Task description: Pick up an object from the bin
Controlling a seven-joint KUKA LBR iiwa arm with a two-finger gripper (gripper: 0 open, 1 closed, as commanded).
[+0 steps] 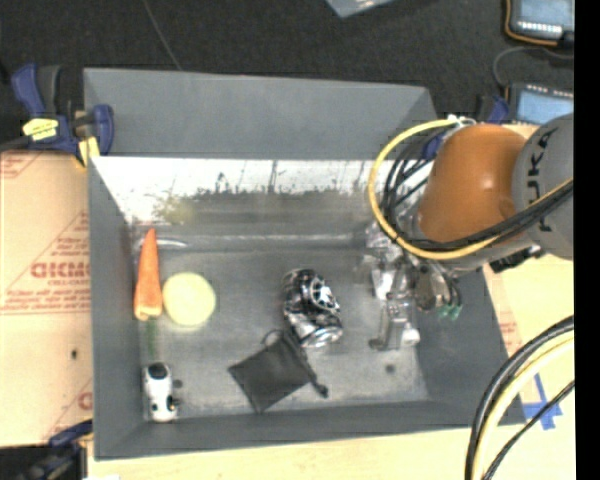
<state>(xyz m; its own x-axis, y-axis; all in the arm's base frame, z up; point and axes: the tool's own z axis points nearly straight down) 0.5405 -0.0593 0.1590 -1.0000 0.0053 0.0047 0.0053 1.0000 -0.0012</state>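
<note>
My gripper [394, 336] hangs low over the bare floor at the right side of the bin, under the arm's orange cover. Nothing lies directly beneath it. Nearest to it, a short way to its left, is a shiny black and silver crumpled thing [312, 308] at the middle of the bin. A flat black cloth pouch [273, 373] lies in front of that thing, toward the near wall, with a thin cord trailing off it.
An orange carrot [147, 273] lies along the left wall, with a pale yellow round piece [189, 299] touching it on the right. A small white and black toy [159, 391] stands in the near left corner. The right wall is close beside the gripper.
</note>
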